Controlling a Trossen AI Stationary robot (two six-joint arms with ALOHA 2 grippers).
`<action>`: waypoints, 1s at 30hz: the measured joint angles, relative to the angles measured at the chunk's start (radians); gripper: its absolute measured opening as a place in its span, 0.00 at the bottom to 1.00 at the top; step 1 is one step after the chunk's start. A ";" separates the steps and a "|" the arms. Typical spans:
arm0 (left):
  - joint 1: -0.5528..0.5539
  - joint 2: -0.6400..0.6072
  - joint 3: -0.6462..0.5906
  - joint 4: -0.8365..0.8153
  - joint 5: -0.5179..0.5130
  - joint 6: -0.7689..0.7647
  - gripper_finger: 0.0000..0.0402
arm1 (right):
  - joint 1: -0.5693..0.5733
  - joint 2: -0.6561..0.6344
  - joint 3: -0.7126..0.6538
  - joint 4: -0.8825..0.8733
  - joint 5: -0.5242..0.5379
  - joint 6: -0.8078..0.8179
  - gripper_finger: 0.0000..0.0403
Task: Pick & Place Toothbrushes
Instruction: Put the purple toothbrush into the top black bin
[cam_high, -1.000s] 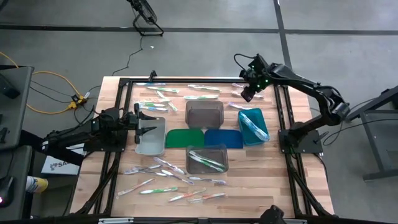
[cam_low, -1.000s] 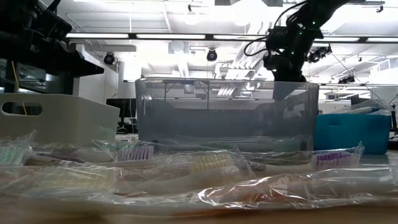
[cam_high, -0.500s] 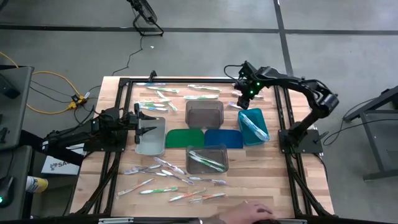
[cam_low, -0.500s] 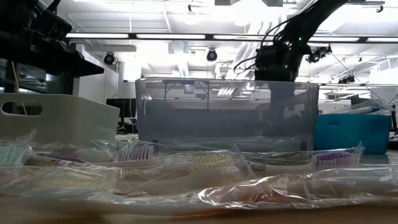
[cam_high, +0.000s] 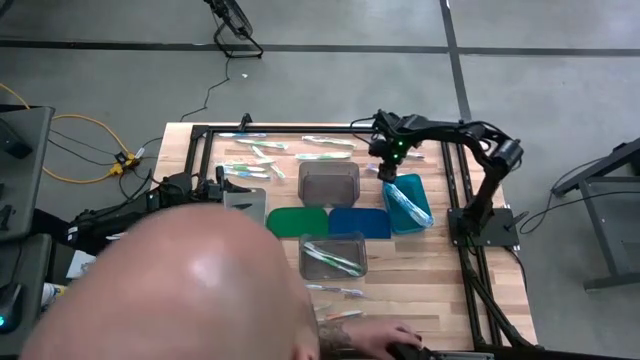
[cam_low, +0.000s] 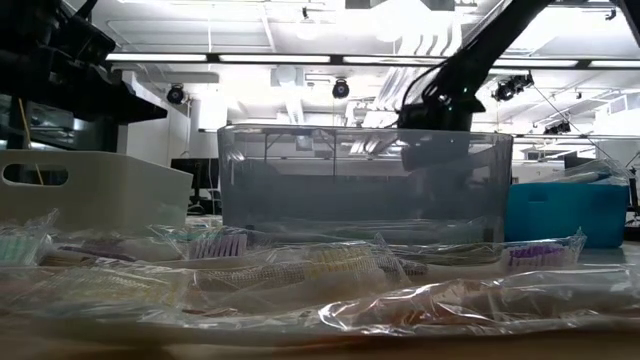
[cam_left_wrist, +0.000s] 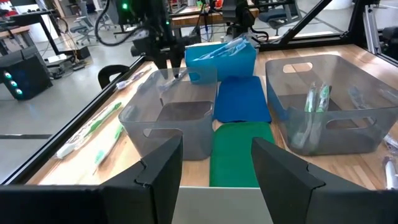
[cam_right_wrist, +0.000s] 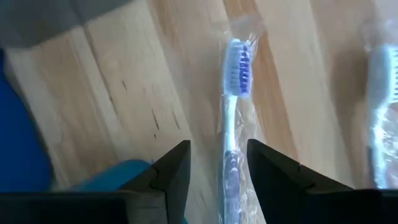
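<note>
I note right gripper (cam_high: 388, 158) moved left and down, now over wrapped toothbrush (cam_right_wrist: 233, 118) by teal bin (cam_high: 408, 200). Person's head (cam_high: 170, 285) now blocks lower-left table.

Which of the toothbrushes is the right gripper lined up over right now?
The wrapped blue-bristled toothbrush on the bare wood beside the teal bin; it lies between the open right gripper fingers, while the others lie off to the side.
</note>
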 joint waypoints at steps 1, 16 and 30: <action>0.000 0.000 0.000 0.000 0.000 0.000 0.47 | 0.000 0.010 0.000 0.001 -0.002 0.000 0.37; 0.000 0.000 0.000 0.000 0.000 0.000 0.47 | 0.013 0.078 0.004 0.040 0.092 0.014 0.24; 0.000 0.000 0.000 0.000 0.000 0.000 0.47 | 0.003 -0.013 -0.003 0.037 0.115 0.102 0.00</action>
